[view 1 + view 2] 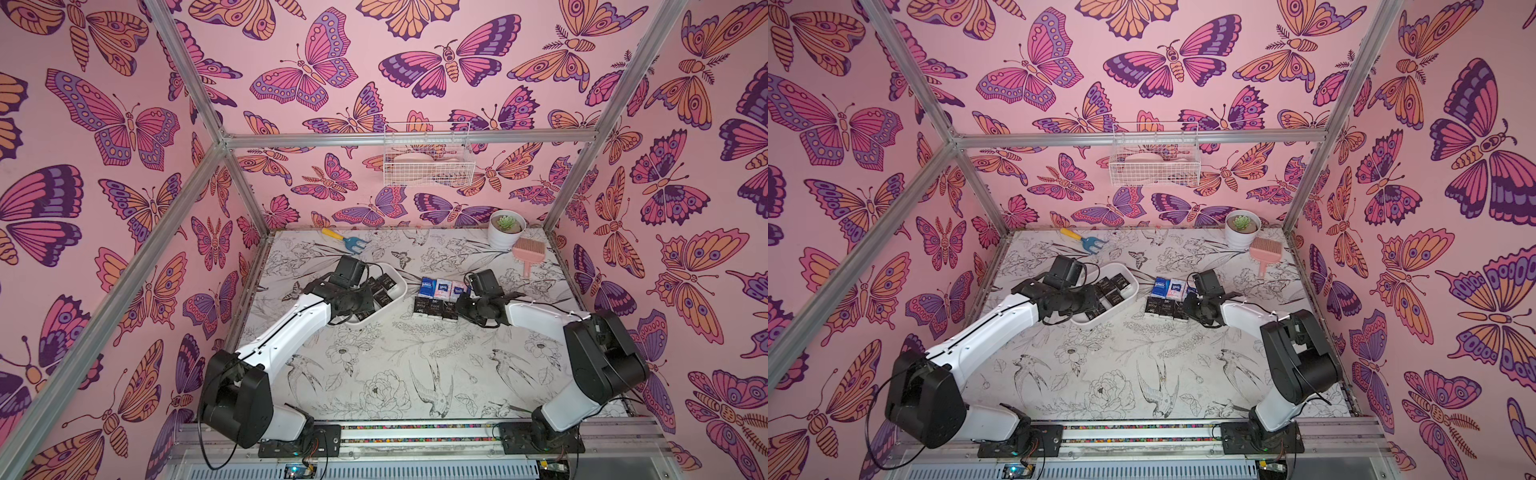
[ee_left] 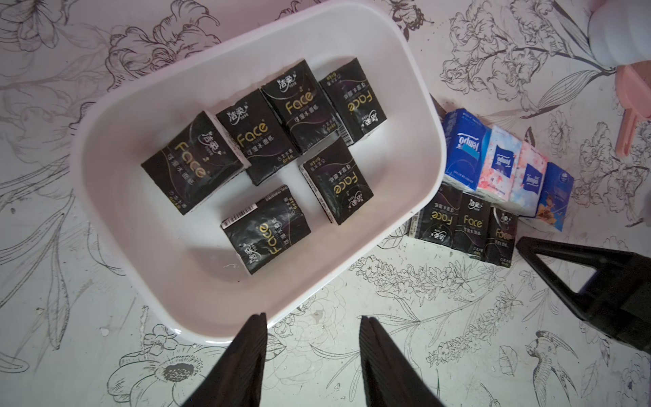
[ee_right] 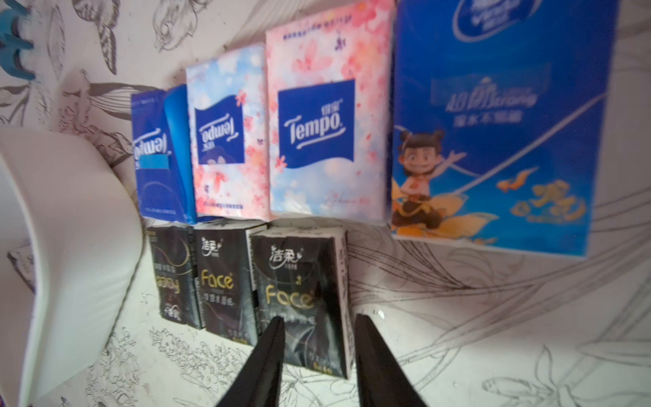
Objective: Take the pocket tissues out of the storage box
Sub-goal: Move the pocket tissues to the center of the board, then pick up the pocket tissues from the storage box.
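Note:
The white storage box (image 2: 419, 116) holds several black pocket tissues (image 2: 281, 105) lying flat and loosely scattered. My left gripper (image 2: 312, 317) is open and empty over the box's near rim and the table beside it. To the right of the box, three black packets (image 3: 225, 282) lie in a row, with several blue and floral packets (image 3: 327, 141) behind them. My right gripper (image 3: 320, 318) is open just above the rightmost black packet (image 3: 299, 282), which rests flat on the table. In a top view both rows (image 1: 434, 309) lie between the box (image 1: 401, 286) and the right wrist.
At the back right stand a white plant pot (image 1: 505, 232) and a pink brush (image 1: 528, 251). A blue and yellow garden fork (image 1: 347, 241) lies at the back left. A white wire basket (image 1: 428, 162) hangs on the back wall.

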Tool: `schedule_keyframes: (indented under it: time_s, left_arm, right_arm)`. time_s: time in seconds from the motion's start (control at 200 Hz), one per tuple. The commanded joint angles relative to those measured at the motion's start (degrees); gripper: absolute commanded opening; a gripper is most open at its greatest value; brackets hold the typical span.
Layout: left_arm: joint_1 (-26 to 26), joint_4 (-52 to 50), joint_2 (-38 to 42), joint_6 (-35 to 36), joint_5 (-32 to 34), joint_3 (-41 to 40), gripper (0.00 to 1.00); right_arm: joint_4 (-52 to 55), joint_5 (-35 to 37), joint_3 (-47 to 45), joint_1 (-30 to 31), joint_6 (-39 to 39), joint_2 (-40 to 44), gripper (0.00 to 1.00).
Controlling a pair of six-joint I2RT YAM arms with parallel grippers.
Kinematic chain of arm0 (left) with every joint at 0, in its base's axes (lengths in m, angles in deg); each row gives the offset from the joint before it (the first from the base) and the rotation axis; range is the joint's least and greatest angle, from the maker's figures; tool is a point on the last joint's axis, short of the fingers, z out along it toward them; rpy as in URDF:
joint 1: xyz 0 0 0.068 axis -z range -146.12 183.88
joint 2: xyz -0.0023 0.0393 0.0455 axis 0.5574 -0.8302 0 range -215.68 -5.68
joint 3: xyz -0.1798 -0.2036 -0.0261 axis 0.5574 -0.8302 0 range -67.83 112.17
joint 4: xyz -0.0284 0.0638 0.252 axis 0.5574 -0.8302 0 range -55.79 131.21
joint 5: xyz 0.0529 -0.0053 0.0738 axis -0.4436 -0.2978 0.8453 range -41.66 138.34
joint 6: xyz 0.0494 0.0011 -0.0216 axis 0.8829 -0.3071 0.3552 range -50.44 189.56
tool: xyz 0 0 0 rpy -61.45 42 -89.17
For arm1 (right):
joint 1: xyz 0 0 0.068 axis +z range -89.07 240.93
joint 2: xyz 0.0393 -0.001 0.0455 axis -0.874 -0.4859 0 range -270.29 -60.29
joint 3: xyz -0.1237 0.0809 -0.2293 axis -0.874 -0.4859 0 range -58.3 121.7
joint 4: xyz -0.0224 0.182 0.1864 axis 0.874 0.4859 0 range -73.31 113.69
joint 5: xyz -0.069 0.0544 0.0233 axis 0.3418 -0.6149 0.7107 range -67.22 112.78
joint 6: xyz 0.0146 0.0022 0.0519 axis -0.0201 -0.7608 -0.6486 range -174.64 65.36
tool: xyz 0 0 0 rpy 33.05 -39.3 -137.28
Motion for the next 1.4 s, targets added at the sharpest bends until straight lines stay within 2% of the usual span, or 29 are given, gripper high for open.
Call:
schedule_keyframes:
  time_s: [0.0, 0.135, 0.366, 0.536, 0.656, 1.052, 1.207, 1.297, 1.392]
  left_arm:
    - [-1.4, -2.7, -2.5, 2.6, 2.2, 2.1, 0.49]
    - [-2.0, -4.0, -6.3, 3.6, 3.6, 3.5, 0.49]
    - [-3.1, -5.7, -13.3, 4.5, 10.0, 8.0, 0.50]
    - [-3.1, -9.2, -20.1, 13.8, 11.6, 13.0, 0.52]
    - [-2.8, -13.5, -25.4, 16.1, 14.6, 16.5, 0.52]
    - [-2.2, -12.5, -35.2, 17.5, 26.3, 19.3, 0.51]
    - [-2.0, -10.4, -36.7, 17.1, 27.9, 19.5, 0.50]
    - [-1.8, -9.2, -36.8, 17.0, 28.2, 19.3, 0.46]
    - [-1.8, -9.1, -37.0, 16.6, 28.5, 19.4, 0.34]
  right_arm:
    - [3.7, 1.7, 0.8, -0.5, 2.0, 4.3, 0.43]
    - [5.5, 1.5, 1.1, -0.5, 4.4, 4.8, 0.47]
    - [3.9, -2.4, 0.9, -0.4, 4.7, 3.3, 0.51]
    - [4.0, -2.9, 1.2, -0.3, 5.1, 3.2, 0.53]
    - [4.2, -3.2, 1.7, -0.4, 5.3, 2.9, 0.54]
    - [3.1, -4.4, 2.6, -0.4, 4.8, 0.5, 0.55]
    - [2.9, -4.5, 2.4, -0.4, 4.7, 0.4, 0.55]
    - [2.8, -4.8, 2.3, -0.4, 4.7, 0.1, 0.55]
    - [2.7, -5.2, 2.2, -0.4, 4.6, 0.4, 0.54]
